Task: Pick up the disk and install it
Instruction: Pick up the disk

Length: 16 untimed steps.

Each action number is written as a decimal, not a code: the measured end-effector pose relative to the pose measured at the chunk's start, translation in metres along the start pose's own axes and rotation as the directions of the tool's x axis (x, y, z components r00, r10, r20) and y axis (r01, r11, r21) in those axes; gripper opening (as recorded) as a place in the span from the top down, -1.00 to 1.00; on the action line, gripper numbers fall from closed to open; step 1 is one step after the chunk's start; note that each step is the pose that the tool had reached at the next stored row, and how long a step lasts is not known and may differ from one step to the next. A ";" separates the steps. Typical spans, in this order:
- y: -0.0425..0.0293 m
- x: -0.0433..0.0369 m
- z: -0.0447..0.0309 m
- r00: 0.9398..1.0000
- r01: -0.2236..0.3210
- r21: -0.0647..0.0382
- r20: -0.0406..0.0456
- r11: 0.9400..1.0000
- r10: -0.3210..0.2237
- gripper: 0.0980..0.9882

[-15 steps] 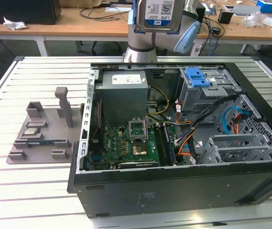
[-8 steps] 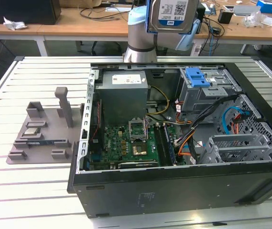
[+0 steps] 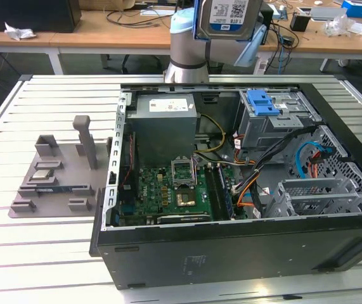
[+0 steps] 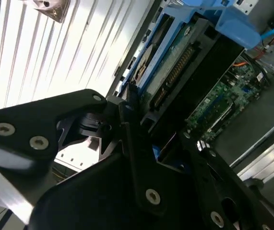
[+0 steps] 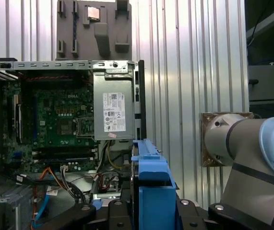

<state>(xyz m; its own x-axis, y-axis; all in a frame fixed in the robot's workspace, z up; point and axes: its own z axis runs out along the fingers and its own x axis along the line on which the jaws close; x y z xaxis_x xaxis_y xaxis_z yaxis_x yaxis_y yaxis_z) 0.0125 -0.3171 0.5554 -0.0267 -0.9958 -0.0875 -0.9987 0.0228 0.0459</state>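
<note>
As fingers (image 4: 137, 155) clamp the disk (image 3: 228, 16), the exterior view shows its label.

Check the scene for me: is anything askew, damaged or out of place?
Nothing stands out. The disk is held above the open case, its blue bracket looking intact. Cables lie loose inside, but nothing looks damaged or spilled.

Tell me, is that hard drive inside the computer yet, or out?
Out. The hard drive hangs in the air, clear of the open computer case, clamped in the jaws.
</note>
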 end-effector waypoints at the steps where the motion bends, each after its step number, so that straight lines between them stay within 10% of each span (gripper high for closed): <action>1: -0.0002 0.0024 0.0025 1.000 0.000 -0.001 0.000 1.000 0.000 0.40; 16: -0.0015 0.0129 0.0272 1.000 0.000 -0.003 0.000 1.000 0.000 0.40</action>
<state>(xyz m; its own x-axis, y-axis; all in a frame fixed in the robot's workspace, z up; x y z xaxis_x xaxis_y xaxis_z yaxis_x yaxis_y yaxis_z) 0.0124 -0.3275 0.5271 -0.0270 -0.9958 -0.0874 -0.9985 0.0228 0.0492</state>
